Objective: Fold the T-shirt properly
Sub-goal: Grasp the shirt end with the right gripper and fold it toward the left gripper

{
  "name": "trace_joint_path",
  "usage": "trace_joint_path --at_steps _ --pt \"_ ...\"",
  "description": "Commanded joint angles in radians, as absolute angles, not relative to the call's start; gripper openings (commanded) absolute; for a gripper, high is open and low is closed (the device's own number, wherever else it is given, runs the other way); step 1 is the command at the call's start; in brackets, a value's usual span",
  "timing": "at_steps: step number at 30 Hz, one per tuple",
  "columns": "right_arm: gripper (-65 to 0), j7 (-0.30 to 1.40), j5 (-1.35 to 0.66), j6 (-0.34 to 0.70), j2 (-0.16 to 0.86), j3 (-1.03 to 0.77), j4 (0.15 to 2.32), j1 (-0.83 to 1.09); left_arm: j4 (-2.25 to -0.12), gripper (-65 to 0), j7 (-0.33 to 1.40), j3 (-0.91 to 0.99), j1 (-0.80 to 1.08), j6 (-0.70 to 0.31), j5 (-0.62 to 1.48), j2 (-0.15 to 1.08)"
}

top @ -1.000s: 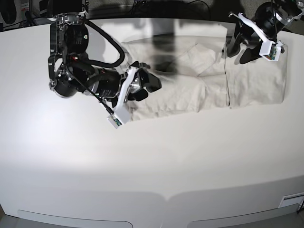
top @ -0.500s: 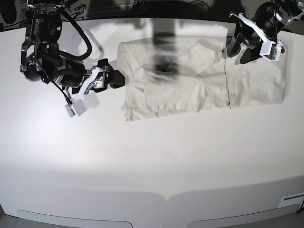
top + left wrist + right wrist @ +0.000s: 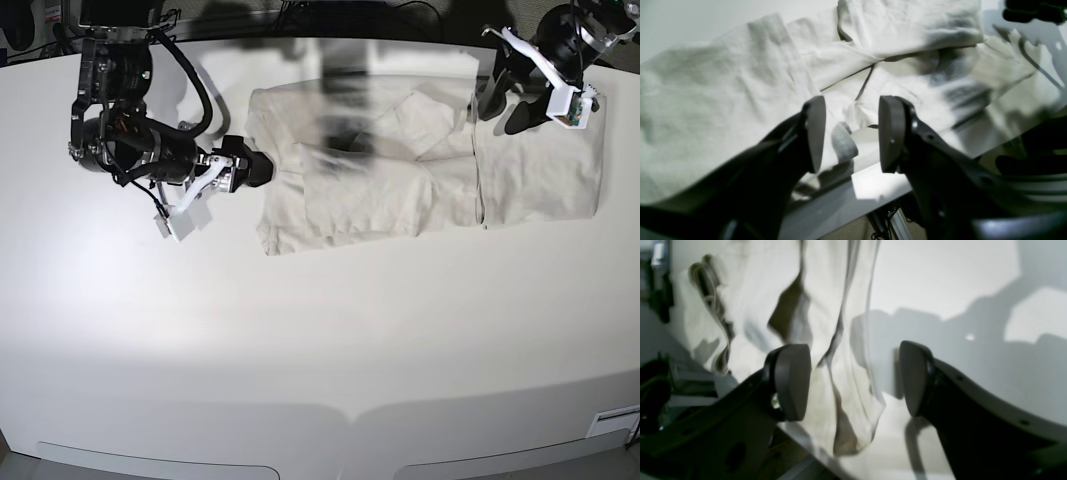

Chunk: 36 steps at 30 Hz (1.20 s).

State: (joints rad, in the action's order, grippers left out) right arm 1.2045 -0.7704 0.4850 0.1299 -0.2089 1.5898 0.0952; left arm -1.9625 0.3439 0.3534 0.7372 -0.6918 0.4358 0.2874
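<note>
The pale beige T-shirt (image 3: 400,180) lies folded into a long band across the far side of the white table (image 3: 320,340). My right gripper (image 3: 255,170) is at the shirt's left edge, well above the table. In the right wrist view it (image 3: 853,381) is open, with the shirt's edge (image 3: 826,340) lying on the table below, seen between the jaws and not pinched. My left gripper (image 3: 503,110) hovers over the shirt's far right part. In the left wrist view it (image 3: 851,133) is open and empty above wrinkled cloth (image 3: 706,100) near the table's far edge.
The table's far edge (image 3: 873,186) runs just below the left gripper, with cables and frame parts beyond it. A small white label (image 3: 615,422) sits at the table's front right corner. Dark gear stands behind the table's back edge.
My right gripper swung left off the cloth, then came back right to the shirt's left edge. The left arm has not moved.
</note>
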Motion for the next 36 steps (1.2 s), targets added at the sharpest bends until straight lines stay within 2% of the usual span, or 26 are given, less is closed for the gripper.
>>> trace_joint_path --at_steps 1,19,27,30,36 --pt "-23.2 1.201 -0.786 0.488 0.121 -0.209 1.602 0.085 -1.977 -39.5 0.317 0.359 0.745 -0.698 0.454 0.298" --pt "-23.2 1.157 -0.665 0.47 -0.009 -0.132 1.596 0.086 -1.977 -39.5 0.313 0.359 0.743 -0.698 0.453 0.319" --pt "-23.7 1.152 -0.627 0.455 -0.029 -0.068 1.596 0.086 -1.977 -39.5 0.314 0.359 0.743 -0.698 0.453 0.319" --pt "-32.5 1.152 -0.612 0.455 -0.036 -0.066 1.596 0.086 -1.977 -39.6 0.314 0.359 0.743 -0.698 0.453 0.319" --pt "-61.4 1.119 -0.525 0.455 -0.036 -0.066 1.596 0.086 -1.977 -39.7 0.314 0.359 0.743 -0.698 0.453 0.319"
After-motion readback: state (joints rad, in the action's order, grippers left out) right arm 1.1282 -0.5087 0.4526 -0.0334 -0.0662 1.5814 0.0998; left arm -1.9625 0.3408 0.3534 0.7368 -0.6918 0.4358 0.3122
